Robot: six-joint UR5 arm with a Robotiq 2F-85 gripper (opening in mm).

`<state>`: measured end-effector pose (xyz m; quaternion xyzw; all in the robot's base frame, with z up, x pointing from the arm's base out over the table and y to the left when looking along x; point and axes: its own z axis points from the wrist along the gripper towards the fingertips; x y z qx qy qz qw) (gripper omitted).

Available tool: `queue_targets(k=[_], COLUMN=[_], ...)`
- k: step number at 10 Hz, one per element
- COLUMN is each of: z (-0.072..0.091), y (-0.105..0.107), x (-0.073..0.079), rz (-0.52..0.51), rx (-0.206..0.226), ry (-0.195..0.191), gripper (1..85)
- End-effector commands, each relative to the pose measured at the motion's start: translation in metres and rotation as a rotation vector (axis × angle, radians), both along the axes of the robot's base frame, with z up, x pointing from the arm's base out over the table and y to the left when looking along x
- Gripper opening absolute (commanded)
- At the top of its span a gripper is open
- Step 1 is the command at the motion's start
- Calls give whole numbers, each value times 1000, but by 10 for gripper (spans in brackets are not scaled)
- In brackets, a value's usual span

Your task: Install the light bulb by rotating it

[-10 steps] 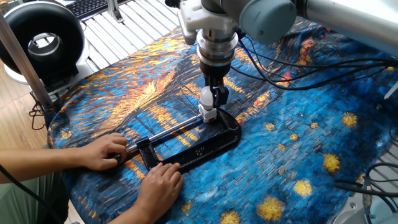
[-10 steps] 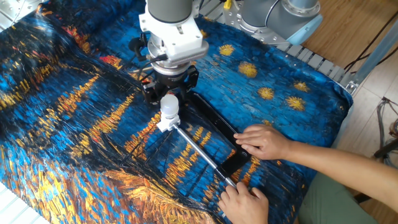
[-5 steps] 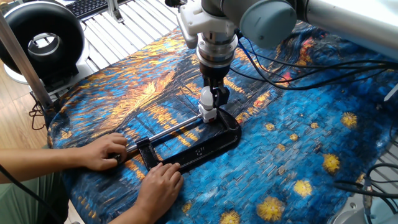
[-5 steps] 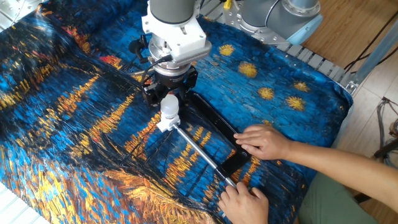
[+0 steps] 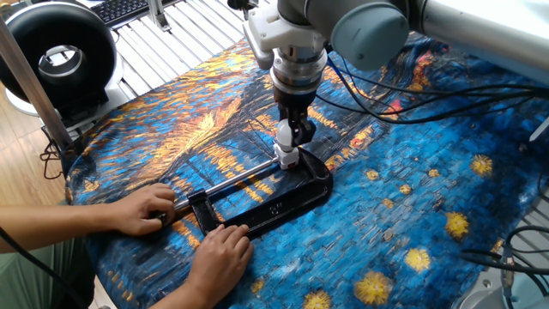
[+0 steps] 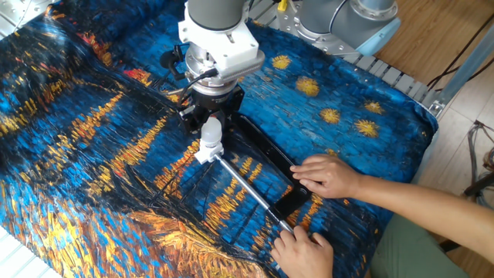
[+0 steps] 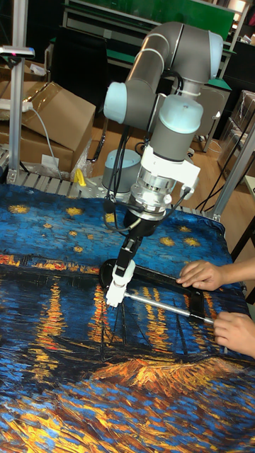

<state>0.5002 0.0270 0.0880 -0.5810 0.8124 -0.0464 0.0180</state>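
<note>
light bulb [image 6: 210, 133]: white, frosted dome
socket block [image 6: 205, 154]: white
clamp [image 5: 274, 206]: black frame, silver rod
tablecloth [image 5: 429, 197]: deep blue with painted brush strokes, yellow stars, orange and gold streaks
gripper [image 5: 296, 130]: black fingers under a silver-grey wrist
arm joints [image 7: 185, 113]: pale blue caps, grey tubes
cardboard box [image 7: 53, 113]: brown

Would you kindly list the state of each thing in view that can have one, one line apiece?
light bulb: upright, seated in the socket block, gripped.
gripper: shut on the light bulb, pointing straight down.
socket block: held in the clamp at its fixed end.
clamp: lying flat on the cloth, steadied by both of the person's hands.
cloth: spread over the table, wrinkled.
</note>
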Motion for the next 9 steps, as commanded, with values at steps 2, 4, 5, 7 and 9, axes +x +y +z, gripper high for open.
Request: queue_targets(k=[2, 4, 5, 7, 9], z=[1, 0, -1, -1, 2], y=[3, 3, 2, 1, -4], x=[1, 1, 2, 3, 5], rz=[-26, -40, -46, -56, -79], rx=[17, 21, 23, 31, 35], ry=[-6, -8, -13, -23, -27], gripper=[513, 490, 473, 437, 420])
